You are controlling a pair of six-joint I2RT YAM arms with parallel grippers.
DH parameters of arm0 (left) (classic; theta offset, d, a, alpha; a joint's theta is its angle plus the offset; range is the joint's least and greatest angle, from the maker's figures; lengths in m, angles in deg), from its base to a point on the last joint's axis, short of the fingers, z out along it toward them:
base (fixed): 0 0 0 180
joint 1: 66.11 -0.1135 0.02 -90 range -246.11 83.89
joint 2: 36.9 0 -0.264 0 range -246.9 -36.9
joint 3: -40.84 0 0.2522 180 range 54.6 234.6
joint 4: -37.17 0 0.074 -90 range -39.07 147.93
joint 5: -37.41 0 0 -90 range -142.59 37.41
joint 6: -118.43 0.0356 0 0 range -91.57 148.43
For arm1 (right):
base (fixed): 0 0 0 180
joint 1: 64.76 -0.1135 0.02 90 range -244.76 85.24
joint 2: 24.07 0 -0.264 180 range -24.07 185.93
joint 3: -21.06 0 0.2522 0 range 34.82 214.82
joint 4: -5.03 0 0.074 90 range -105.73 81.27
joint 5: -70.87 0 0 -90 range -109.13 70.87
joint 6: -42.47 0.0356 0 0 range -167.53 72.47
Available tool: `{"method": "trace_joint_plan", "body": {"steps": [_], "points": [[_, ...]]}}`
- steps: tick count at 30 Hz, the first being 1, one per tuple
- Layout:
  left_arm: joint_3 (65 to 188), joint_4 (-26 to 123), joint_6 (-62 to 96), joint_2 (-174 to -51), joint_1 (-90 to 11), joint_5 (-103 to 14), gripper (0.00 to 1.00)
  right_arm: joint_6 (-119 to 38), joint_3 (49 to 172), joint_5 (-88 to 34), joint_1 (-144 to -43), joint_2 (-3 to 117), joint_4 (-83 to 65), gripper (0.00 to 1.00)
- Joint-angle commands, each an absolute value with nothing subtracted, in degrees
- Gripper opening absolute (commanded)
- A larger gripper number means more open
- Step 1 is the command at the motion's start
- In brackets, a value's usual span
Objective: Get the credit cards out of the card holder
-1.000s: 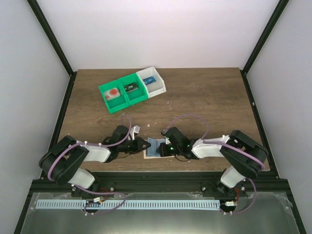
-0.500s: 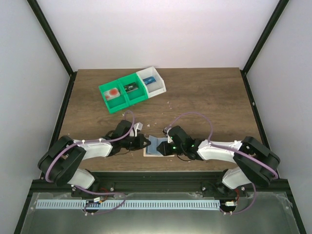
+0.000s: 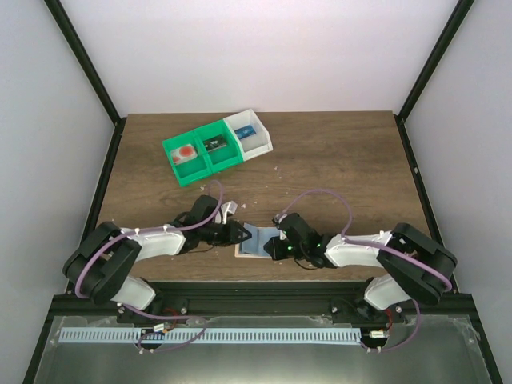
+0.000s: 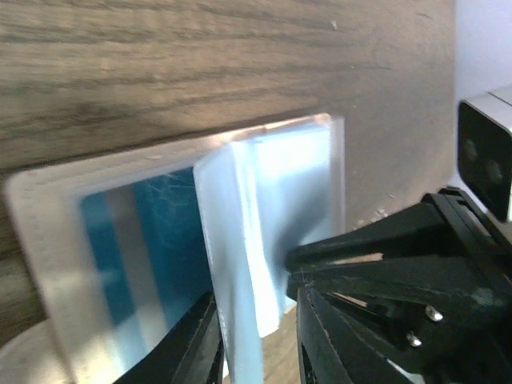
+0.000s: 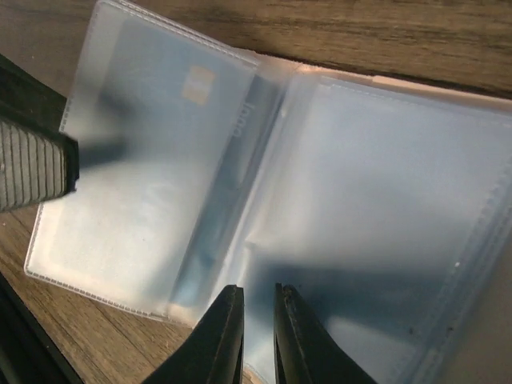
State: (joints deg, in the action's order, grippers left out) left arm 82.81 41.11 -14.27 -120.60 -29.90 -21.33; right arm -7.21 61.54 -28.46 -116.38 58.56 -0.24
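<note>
Clear plastic leaves of the card holder lay open at the surface's near edge. The left tool clamped one leaf. The right tool was nearly together, its grip unclear. A blue card sat inside.

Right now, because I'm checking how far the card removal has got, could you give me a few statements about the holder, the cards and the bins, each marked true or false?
1. The card holder lies open on the table, between the left gripper and the right gripper. True.
2. A blue card sits inside a clear sleeve of the holder. True.
3. All three bins are green. False: there are two green bins and one white bin.
4. The holder lies inside a bin. False: it lies on the table near the arm bases, apart from the bins.
5. A sleeve leaf stands between the left gripper's fingers. True.
</note>
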Motion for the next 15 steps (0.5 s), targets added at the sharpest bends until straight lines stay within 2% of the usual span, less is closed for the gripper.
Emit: {"method": "trace_joint_plan", "body": {"steps": [1,15], "points": [[80.77,30.66,-19.48,-122.33,-29.13,-13.15,0.30,-6.70,59.90,-27.75,-116.68,59.66,3.43,0.14],[81.07,23.28,-25.73,-122.02,-27.17,-12.95,0.34,-5.61,55.40,-24.65,-116.68,49.38,5.34,0.17]]}}
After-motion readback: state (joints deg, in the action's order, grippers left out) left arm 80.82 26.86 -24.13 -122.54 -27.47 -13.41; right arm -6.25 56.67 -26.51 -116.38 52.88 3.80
